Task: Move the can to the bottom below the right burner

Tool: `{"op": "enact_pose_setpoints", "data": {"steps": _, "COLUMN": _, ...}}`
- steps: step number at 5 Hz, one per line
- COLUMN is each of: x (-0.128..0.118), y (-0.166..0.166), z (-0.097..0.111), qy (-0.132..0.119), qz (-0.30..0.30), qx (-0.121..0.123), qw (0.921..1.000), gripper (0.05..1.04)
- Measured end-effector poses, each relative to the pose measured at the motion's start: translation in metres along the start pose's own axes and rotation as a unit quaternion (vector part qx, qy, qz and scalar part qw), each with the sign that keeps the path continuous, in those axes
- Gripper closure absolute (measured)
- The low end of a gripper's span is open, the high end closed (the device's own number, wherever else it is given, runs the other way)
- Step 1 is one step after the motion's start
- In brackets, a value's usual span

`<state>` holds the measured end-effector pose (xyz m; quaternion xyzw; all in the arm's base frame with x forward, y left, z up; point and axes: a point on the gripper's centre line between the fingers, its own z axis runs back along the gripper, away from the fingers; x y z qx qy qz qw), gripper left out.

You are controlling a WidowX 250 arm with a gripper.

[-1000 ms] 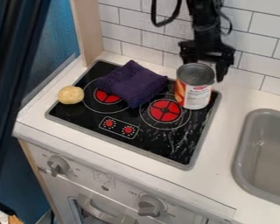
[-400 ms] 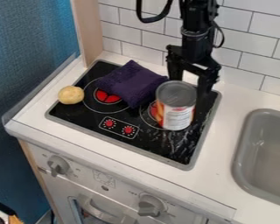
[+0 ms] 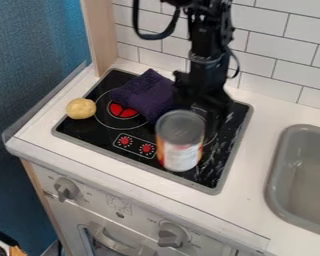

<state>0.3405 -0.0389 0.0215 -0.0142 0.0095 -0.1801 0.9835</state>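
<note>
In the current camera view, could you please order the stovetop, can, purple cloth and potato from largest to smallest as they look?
1. Stovetop
2. Can and purple cloth: too close to rank, as the cloth is partly hidden
3. Potato

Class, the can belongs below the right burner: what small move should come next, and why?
Probably draw the black robot hand gently back. The cylindrical metal can with a red-and-white label looks upright, its base apparently on the black glass stovetop in front of the right burner; the hand is close behind it.
</note>
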Motion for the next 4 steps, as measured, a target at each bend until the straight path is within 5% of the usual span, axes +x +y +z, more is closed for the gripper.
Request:
{"op": "enact_pose_setpoints", "data": {"steps": 2, "x": -0.01, "y": 0.0, "z": 0.021, "qy": -0.025, "qz": -0.012, "qx": 0.011, "qw": 0.9995, "gripper": 0.085}}
{"op": "enact_pose_setpoints", "data": {"steps": 3, "x": 0.006, "y": 0.016, "z": 0.039, "qy": -0.058, "qz": 0.002, "qx": 0.023, "qw": 0.998, "gripper": 0.085}}
{"op": "enact_pose_setpoints", "data": {"steps": 4, "x": 0.021, "y": 0.025, "z": 0.079, "qy": -0.11, "qz": -0.004, "qx": 0.036, "qw": 0.9933, "gripper": 0.084}}
